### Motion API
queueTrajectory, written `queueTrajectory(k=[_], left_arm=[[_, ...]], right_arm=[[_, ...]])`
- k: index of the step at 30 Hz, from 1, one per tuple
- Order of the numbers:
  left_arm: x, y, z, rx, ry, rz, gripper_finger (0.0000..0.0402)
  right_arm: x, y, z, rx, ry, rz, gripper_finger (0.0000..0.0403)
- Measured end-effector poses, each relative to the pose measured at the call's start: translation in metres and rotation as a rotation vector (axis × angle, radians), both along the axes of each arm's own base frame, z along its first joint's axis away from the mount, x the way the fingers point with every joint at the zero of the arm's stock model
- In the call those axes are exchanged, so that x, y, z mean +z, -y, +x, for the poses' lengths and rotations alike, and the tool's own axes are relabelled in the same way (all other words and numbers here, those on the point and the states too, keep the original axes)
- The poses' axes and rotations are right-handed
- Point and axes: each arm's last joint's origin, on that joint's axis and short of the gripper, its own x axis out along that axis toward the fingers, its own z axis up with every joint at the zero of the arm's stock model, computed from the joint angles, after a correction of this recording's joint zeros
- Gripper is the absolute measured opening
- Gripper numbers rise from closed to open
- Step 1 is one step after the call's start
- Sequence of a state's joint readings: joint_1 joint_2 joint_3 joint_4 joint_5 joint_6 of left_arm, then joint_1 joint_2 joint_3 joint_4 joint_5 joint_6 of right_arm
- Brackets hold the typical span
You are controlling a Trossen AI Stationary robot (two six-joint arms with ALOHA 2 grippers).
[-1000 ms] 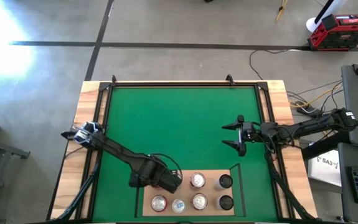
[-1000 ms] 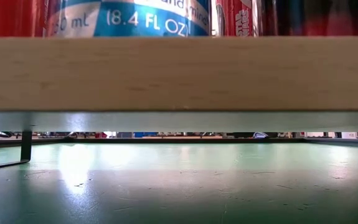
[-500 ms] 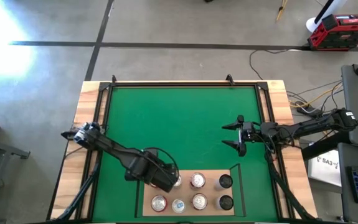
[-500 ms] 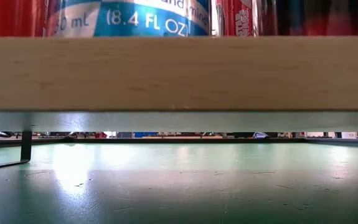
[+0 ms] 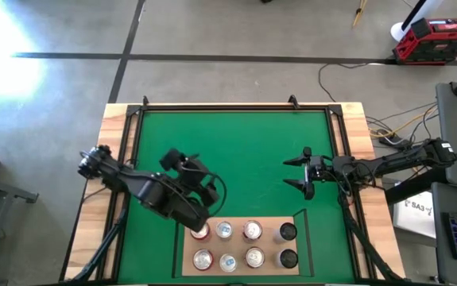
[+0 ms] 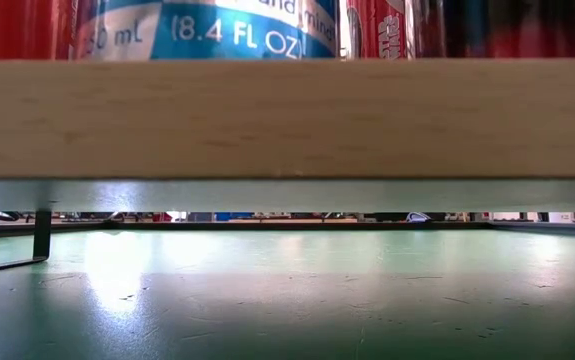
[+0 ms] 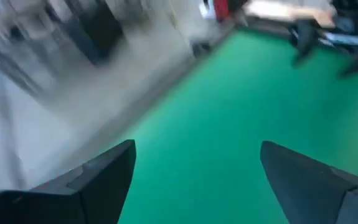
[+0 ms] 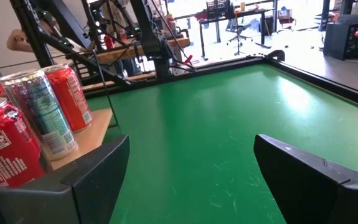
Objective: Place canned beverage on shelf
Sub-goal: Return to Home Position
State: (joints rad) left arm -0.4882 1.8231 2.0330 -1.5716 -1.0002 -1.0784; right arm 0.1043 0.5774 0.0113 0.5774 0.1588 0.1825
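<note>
Eight cans (image 5: 251, 230) stand in two rows on the shelf (image 5: 269, 244), which you see at the near edge of the green mat (image 5: 228, 151). Your left gripper (image 7: 197, 144) hangs over the mat near the shelf's left end, fingers spread and empty. Your right gripper (image 5: 288, 172) rests over the mat's right side, also spread and empty.

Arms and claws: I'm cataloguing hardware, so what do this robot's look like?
The left arm and right arm are slim, dark and jointed, with black cables looping alongside. The left claw and right claw each have two broad, dark, wedge-shaped fingers. No markings are readable.
</note>
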Motion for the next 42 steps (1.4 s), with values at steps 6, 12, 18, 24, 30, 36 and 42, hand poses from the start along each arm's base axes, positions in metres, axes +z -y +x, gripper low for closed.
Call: queueTrajectory(k=[6, 12, 18, 24, 30, 36, 42], left_arm=[[0.013, -0.007, -0.017, -0.066, -0.045, 0.135, 0.0324], [0.009, -0.035, -0.035, -0.002, 0.018, 0.009, 0.0323], [-0.037, -0.077, -0.044, -0.026, 0.227, -0.141, 0.0323], [-0.096, -0.113, -0.05, -0.313, 0.517, -0.025, 0.0323], [-0.139, -0.126, -0.083, -0.468, 0.748, 0.122, 0.0323], [-0.165, -0.132, -0.131, -0.424, 0.798, 0.084, 0.0323], [-0.169, -0.135, -0.16, -0.407, 0.843, 0.138, 0.0324]], right_arm=[[0.0, 0.0, 0.0, 0.0, 0.0, 0.0, 0.0336], [0.0, 0.0, 0.0, 0.0, 0.0, 0.0, 0.0336], [0.0, 0.0, 0.0, 0.0, -0.001, 0.0, 0.0336], [0.0, 0.0, 0.0, 0.0, -0.002, 0.0, 0.0336], [0.0, 0.0, 0.0, 0.0, -0.002, 0.0, 0.0336], [0.0, 0.0, 0.0, 0.0, -0.003, 0.0, 0.0336], [0.0, 0.0, 0.0, 0.0, -0.004, 0.0, 0.0336]])
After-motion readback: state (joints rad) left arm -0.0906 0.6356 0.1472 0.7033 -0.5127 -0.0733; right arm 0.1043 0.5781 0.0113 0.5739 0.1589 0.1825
